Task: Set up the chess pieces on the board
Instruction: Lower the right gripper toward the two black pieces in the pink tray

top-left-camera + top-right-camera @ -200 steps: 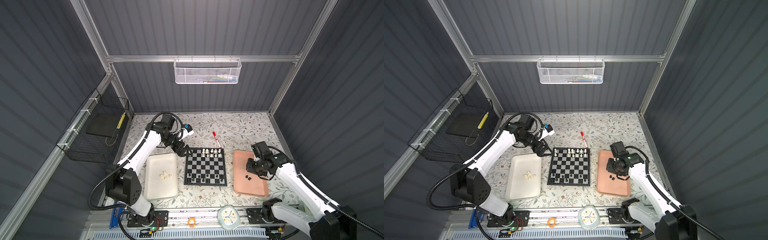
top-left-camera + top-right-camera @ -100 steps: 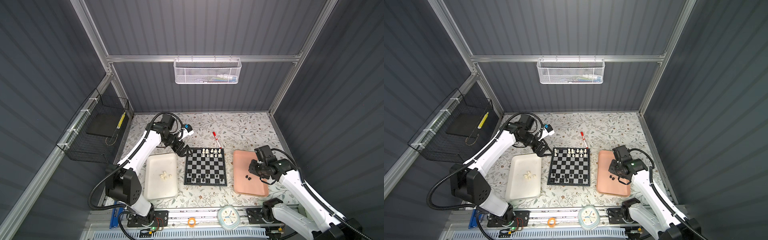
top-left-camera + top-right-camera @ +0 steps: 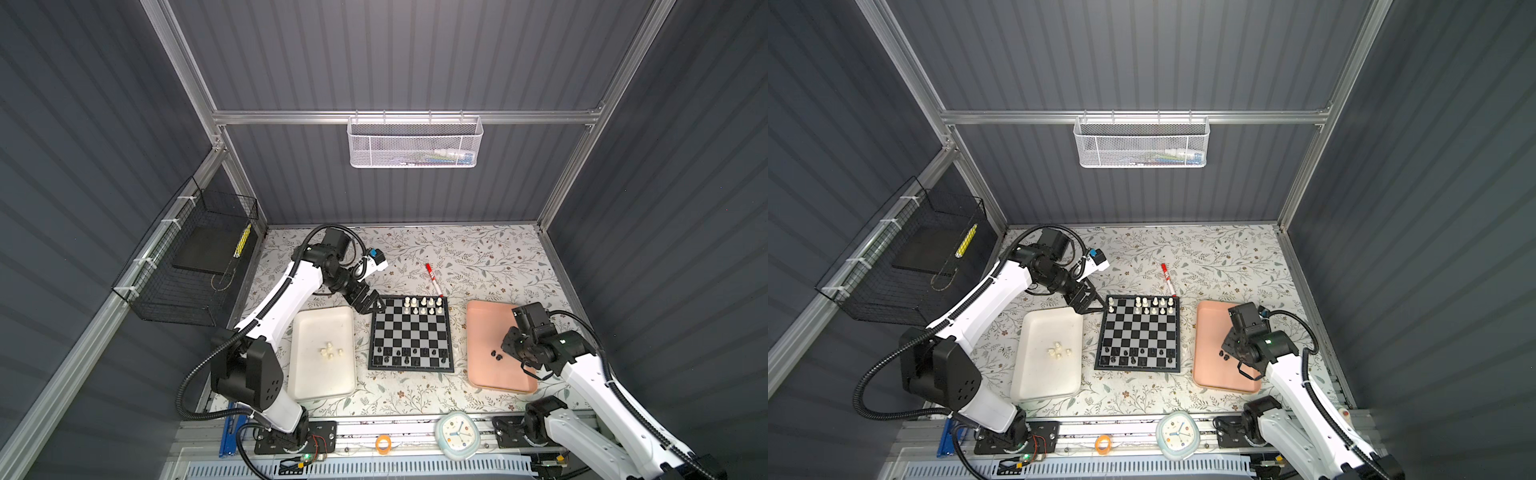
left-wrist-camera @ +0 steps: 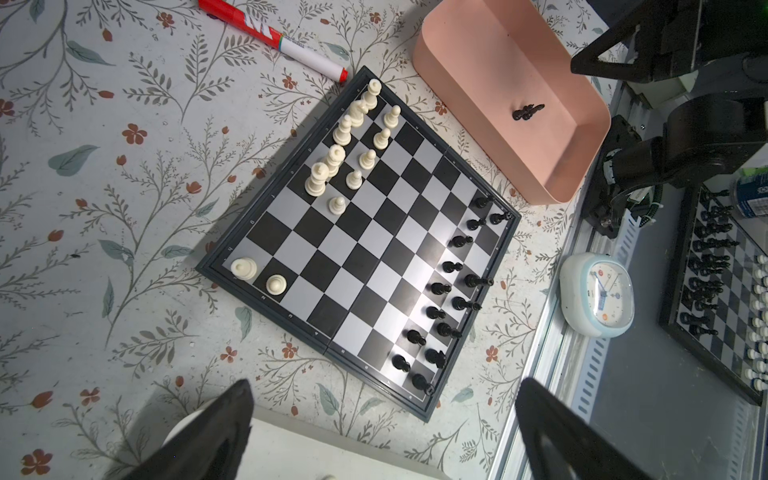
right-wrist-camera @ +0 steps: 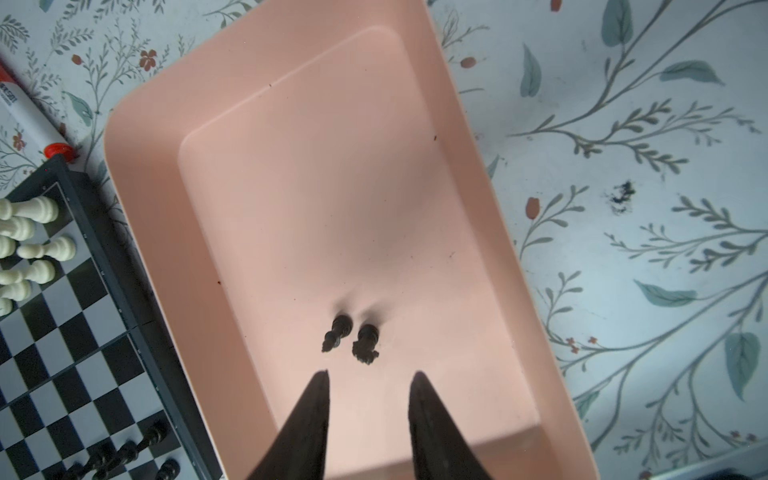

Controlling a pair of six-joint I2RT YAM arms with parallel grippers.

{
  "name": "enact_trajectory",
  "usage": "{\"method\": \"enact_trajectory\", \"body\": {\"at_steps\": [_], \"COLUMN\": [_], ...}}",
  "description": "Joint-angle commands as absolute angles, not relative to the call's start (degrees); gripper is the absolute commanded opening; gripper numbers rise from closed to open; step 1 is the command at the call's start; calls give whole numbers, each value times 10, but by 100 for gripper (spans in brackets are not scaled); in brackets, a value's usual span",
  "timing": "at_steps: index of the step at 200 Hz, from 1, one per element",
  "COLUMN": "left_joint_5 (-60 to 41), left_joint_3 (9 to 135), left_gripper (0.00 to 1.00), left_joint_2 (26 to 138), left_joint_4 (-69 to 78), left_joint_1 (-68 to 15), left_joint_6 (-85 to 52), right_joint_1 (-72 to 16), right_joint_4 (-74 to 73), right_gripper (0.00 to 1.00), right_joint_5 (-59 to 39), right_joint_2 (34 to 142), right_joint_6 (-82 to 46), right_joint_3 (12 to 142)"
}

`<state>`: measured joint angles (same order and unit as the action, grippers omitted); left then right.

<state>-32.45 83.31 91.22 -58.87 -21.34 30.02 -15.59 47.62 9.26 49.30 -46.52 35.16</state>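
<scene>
Floral table [image 3: 478,257], grey walls [image 3: 395,62]. Board [image 3: 409,336] mid-table, partly set; white tray [image 3: 322,376] holds some cream pieces [image 3: 330,352], pink tray [image 3: 484,332] two black pieces [image 5: 365,340]. Left gripper [image 3: 372,306] wide open, right gripper [image 5: 370,374] partly open (both empty).

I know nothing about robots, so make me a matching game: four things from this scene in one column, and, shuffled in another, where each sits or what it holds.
Things
1. white tray
2. pink tray
3. red marker
4. clock

Descriptions
A. sits on the metal rail at the front
B. holds two black pieces standing upright
C. lies on the table by the board, at its far corner
D. holds a few loose cream pieces

Pairs: 1-D, 2-B, 3-C, 4-A
</scene>
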Motion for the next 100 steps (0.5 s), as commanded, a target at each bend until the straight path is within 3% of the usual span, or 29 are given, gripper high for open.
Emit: {"method": "enact_trajectory", "body": {"at_steps": [1, 100], "left_joint_5": [-333, -334], "left_joint_3": [835, 831], "left_gripper": [100, 99], "left_joint_2": [908, 909], "left_joint_4": [-596, -595], "left_joint_1": [-216, -216], "left_joint_6": [309, 308], "right_joint_1": [-153, -149], "right_joint_4": [468, 440], "right_gripper": [35, 34], "right_joint_5": [98, 72], "right_joint_2": [505, 510], "right_joint_6": [-477, -453], "right_joint_3": [339, 330]}}
